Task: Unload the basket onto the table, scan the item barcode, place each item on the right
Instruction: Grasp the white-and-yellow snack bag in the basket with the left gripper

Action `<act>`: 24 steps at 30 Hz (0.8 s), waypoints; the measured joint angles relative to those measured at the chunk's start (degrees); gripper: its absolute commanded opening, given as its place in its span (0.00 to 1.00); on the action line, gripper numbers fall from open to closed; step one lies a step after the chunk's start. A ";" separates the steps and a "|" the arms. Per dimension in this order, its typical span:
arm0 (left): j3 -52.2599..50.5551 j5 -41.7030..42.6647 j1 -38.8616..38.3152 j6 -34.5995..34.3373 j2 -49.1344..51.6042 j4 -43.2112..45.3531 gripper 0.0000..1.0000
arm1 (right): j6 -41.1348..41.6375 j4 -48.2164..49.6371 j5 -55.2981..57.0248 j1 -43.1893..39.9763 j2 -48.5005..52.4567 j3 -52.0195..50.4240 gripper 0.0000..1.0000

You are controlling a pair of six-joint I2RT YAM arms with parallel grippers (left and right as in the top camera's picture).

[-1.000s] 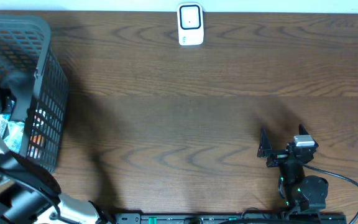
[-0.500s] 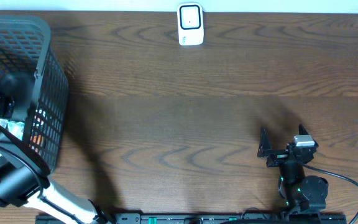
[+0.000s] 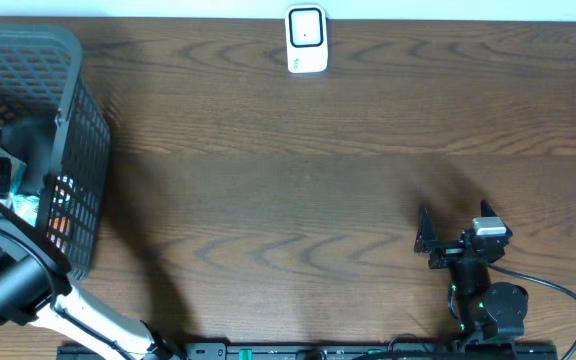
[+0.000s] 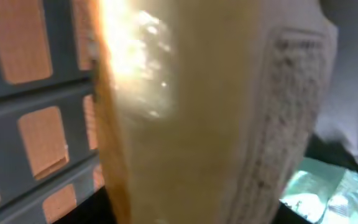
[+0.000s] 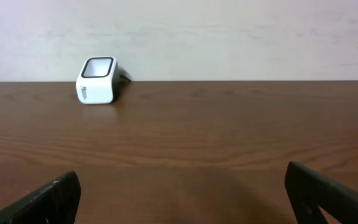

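A: Where's the item?
B: In the basket (image 3: 86,140), far left: a glossy tan packet (image 4: 216,112), blurred, probably soft, light and slippery. Pinch an edge seam. Whether the left jaws grip it, I can't tell.
A: And the scanner (image 3: 306,40)?
B: On the tabletop (image 3: 268,180), back middle. The right jaws gape, empty.

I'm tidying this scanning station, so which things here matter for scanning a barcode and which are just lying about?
For the job: scanner, basket, pale packet filling the left wrist view.
Just lying about: green packet in the basket, open right gripper.
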 measured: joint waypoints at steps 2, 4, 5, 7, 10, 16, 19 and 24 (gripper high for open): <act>0.00 0.94 0.00 0.00 0.00 -1.09 0.41 | 0.00 0.00 -0.02 -0.02 0.00 0.00 0.99; 0.00 2.12 0.00 -0.35 0.00 -2.12 0.19 | 0.00 0.00 -0.02 0.00 0.00 0.00 0.99; 0.00 2.69 -0.02 -0.24 0.00 -2.51 0.08 | 0.00 0.00 0.00 0.00 0.00 0.00 0.99; 0.00 3.30 -0.02 -0.02 0.00 -2.73 0.07 | 0.00 0.00 -0.02 0.00 0.00 0.00 0.99; 0.00 3.72 -0.09 -0.28 -0.04 -2.91 0.07 | 0.00 0.00 -0.02 0.00 0.00 0.00 0.99; -0.02 4.94 -0.94 -5.79 -2.69 0.94 0.07 | 0.00 -0.02 -0.02 0.00 0.00 0.00 0.99; -0.02 5.55 -1.68 -11.50 -8.02 4.70 0.08 | 0.00 0.00 -0.02 0.00 0.00 0.00 0.99; 0.31 10.91 -2.05 -20.37 -21.79 10.14 0.07 | 0.00 0.00 -0.02 0.00 0.00 0.00 0.99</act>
